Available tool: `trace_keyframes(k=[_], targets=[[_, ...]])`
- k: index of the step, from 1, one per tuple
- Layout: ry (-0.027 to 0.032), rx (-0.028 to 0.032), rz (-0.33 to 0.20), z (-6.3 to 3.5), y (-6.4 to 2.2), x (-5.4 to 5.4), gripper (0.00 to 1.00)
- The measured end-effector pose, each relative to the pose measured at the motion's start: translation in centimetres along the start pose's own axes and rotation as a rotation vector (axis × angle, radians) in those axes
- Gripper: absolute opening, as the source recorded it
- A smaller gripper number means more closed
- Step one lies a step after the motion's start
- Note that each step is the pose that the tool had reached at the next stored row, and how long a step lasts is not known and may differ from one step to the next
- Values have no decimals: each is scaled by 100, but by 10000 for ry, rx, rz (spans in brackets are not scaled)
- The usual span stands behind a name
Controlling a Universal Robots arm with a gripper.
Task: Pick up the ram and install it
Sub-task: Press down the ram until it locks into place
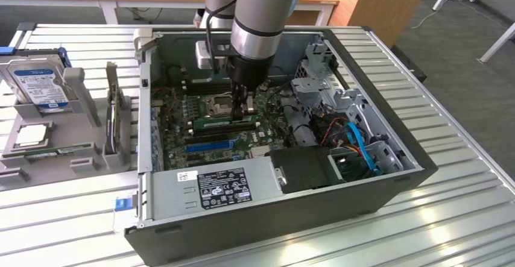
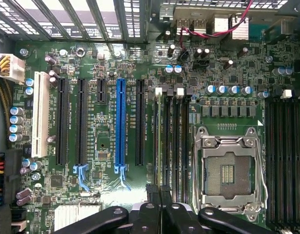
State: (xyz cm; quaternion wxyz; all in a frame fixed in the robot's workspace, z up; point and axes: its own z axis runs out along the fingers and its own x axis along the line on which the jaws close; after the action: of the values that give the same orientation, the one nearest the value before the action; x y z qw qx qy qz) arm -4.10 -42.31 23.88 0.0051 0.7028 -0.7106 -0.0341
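Green ram [image 1: 225, 122] under tool [image 1: 241, 115], beside black slots [image 2: 140, 122] and socket [image 2: 229, 171].

Computer case [image 1: 378, 188] lies open on table [image 1: 450, 231]. Motherboard [image 1: 181, 146] inside case. Ram [image 1: 221, 123] on motherboard, beside processor socket [image 1: 219, 103]. Gripper [image 1: 242, 117] over ram. Power supply [image 1: 217, 185] in case, nearer camera than motherboard. Parts rack [image 1: 48, 152] outside case, toward exterior view's left, hard drive [image 1: 38, 83] standing in it.
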Motion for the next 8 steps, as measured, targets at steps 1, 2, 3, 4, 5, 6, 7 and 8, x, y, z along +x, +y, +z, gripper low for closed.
trace_keyframes(k=[1,2,3,4,5,6,7,8], targets=[[0,-1,0,0,-1,0,12],[0,-2,-1,0,-1,0,12],[0,-2,-1,0,-1,0,12],[-1,-1,-1,0,-1,0,12],[0,-1,0,0,-1,0,12],[-1,-2,3,0,-3,0,12],[-1,-4,11,0,-4,0,12],[-1,-4,21,0,-5,0,12]])
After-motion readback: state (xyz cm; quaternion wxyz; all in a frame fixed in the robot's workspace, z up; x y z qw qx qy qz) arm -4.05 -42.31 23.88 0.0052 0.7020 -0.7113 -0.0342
